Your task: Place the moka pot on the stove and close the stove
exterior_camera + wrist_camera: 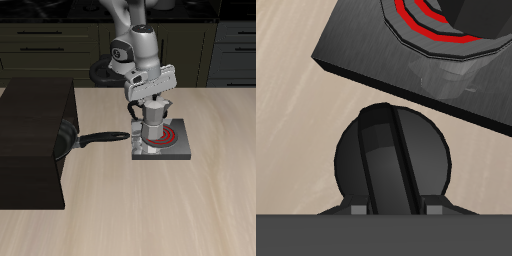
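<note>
While my gripper (150,106) sat over the knob behind the moka pot (152,124) on the stove (163,144), I couldn't tell how its jaws stood. Rigid, slick metal, it seemed; the handle offered surest hold. The knob (391,160) lay directly below.

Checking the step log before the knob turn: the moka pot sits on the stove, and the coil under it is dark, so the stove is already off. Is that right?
Not quite. The moka pot does sit on the stove, but the coil glows red, not dark, so the stove looks on. Both the exterior and wrist views show the red ring; the black knob lies right before the gripper.
</note>
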{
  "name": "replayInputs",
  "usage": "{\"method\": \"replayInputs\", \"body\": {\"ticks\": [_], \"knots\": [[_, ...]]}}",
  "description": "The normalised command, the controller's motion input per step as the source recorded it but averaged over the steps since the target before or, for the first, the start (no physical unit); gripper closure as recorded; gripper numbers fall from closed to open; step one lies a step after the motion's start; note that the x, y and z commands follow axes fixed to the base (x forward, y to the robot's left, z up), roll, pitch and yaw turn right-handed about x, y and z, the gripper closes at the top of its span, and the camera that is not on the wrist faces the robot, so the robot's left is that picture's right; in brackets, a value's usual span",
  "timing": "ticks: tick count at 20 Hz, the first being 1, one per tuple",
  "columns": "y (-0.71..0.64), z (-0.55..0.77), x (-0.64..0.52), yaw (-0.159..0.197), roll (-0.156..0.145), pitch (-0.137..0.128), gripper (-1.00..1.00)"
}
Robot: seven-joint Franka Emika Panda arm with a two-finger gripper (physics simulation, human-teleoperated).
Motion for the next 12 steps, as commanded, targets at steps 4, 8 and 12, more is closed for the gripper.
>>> {"method": "replayInputs", "body": {"ticks": [4,8,12], "knots": [[0.21,0.27,0.09,-0.138,0.03,-0.039,1.0],[0.2,0.26,0.02,-0.135,0.032,-0.04,1.0],[0.24,0.08,0.06,-0.087,0.024,-0.014,1.0]]}}
